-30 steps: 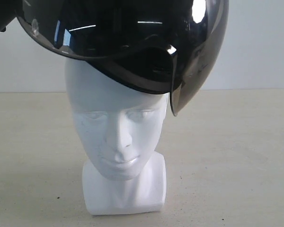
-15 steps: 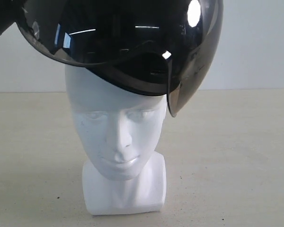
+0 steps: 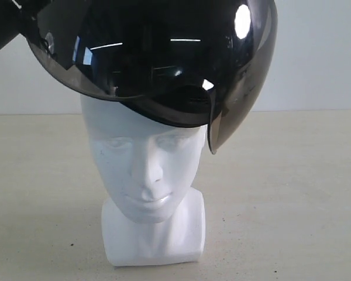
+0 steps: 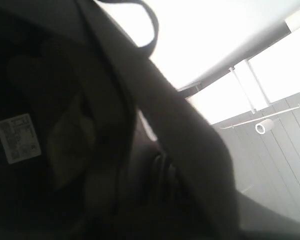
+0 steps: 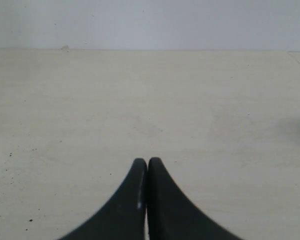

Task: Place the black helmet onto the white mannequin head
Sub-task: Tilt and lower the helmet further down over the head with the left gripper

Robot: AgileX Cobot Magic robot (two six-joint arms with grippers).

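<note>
The black helmet (image 3: pixel 152 52) hangs tilted over the crown of the white mannequin head (image 3: pixel 146 158), its rim covering the top of the forehead. Its smoky visor (image 3: pixel 237 99) droops past the head's right side. The head stands upright on its blocky neck base, face fully visible. In the left wrist view the helmet's dark padded lining (image 4: pixel 65 125) with a white label fills the left and lower part of the picture, and my left gripper (image 4: pixel 165 175) sits in deep shadow against the helmet's rim, holding it. My right gripper (image 5: pixel 148 162) is shut on nothing, low over bare table.
The beige tabletop (image 3: pixel 292 193) stretches around the mannequin, with a pale wall behind. A dark piece of the left arm (image 3: pixel 3 29) shows at the top left corner of the exterior view. The helmet's strap loop (image 4: pixel 147 30) shows against a bright ceiling.
The helmet has sunk a little lower over the head and shifted slightly right; the visor's lower edges now hang lower. The mannequin head has not moved.
</note>
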